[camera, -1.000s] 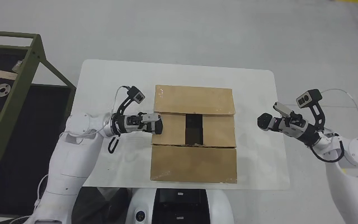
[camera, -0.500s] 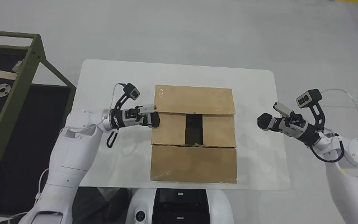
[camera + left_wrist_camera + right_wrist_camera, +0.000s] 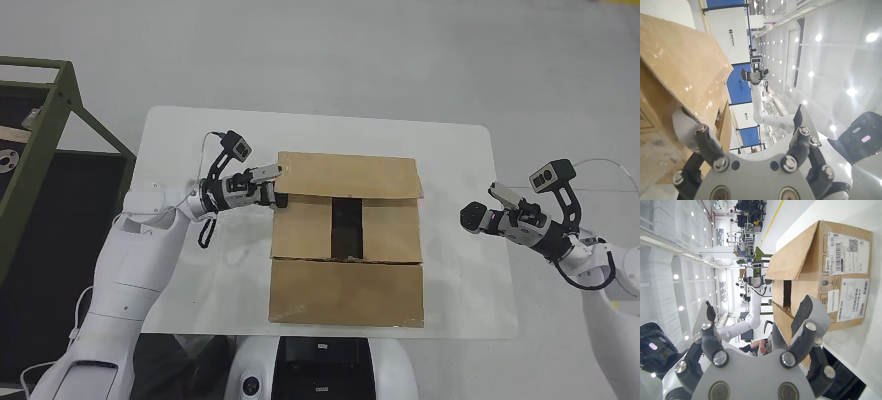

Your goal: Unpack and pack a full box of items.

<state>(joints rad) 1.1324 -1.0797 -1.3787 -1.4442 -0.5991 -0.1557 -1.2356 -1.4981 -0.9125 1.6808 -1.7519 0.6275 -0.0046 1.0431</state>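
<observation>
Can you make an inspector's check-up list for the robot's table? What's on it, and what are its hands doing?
Surface: white table.
Job's things: one cardboard box mid-table; long flaps folded inward, inner flaps shut with a dark gap between; contents cannot be seen.
Clutter: nothing seen.
Hands: left hand open, one finger against the far flap at a box corner; right hand open, holding nothing, apart from the box.
Cables: black cable looped at the left wrist; white cable by the right arm.
Surroundings: green rack, dark mat, grey floor.
</observation>
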